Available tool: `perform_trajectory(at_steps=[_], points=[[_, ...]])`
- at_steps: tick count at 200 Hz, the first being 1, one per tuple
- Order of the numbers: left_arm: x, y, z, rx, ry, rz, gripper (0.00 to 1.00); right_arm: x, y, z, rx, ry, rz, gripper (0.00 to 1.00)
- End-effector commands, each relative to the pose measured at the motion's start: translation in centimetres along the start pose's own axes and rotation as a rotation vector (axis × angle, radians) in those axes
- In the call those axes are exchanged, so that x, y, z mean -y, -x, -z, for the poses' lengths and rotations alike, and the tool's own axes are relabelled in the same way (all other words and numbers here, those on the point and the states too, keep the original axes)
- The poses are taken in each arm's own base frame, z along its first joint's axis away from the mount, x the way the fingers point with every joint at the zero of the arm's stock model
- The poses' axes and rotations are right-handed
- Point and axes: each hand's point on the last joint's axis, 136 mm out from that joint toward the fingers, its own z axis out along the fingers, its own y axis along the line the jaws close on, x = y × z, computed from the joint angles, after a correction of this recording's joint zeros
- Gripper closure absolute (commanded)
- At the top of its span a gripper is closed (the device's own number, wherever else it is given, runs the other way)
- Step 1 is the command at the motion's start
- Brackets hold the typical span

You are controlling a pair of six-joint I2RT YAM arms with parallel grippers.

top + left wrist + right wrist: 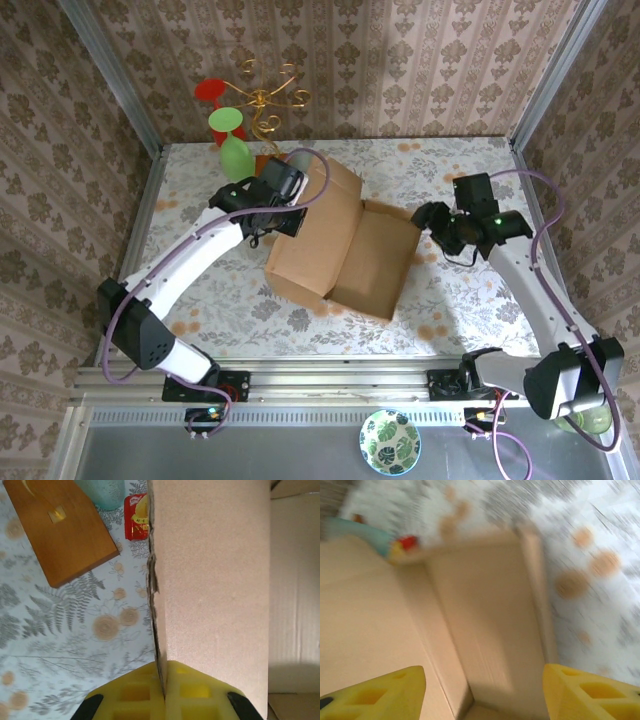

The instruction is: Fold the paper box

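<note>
Where left gripper (164, 690) clamps, paper box (215, 580) wall

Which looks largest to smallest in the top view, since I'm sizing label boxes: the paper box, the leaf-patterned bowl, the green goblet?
1. paper box, by far the largest.
2. leaf-patterned bowl and green goblet: they look about alike, and their distances from the camera may differ, so I won't rank them.
</note>
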Motion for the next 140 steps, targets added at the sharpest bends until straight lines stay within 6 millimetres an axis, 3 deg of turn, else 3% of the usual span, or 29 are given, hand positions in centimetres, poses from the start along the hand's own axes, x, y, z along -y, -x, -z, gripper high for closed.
perform_trajectory(at_steps=[1, 22, 55, 85, 119, 140], points=[[-0.4, 0.5, 0.7, -0.003, 0.034, -0.311, 1.00, -5.9, 3.9, 0.8, 0.242, 0.257, 0.375, 0.39], [0.1, 1.5, 0.7, 0.045, 0.025, -0.433, 1.00, -8.3, 5.1, 0.6, 0.383, 0.347, 0.673, 0.39], [0.5, 3.0, 1.1, 0.108, 0.044, -0.538, 1.00, -11.2, 4.6, -1.3, 0.435, 0.472, 1.018, 0.37], [1.0, 4.4, 1.6, 0.166, 0.056, -0.608, 1.00, -11.8, 3.6, -5.2, 0.285, 0.536, 1.090, 0.36], [1.0, 5.1, 1.6, 0.186, 0.069, -0.679, 1.00, -12.8, 3.6, -6.9, 0.256, 0.584, 1.123, 0.34], [0.7, 5.3, 1.4, 0.185, 0.081, -0.701, 1.00, -12.6, 2.6, -8.1, 0.167, 0.620, 1.128, 0.34]])
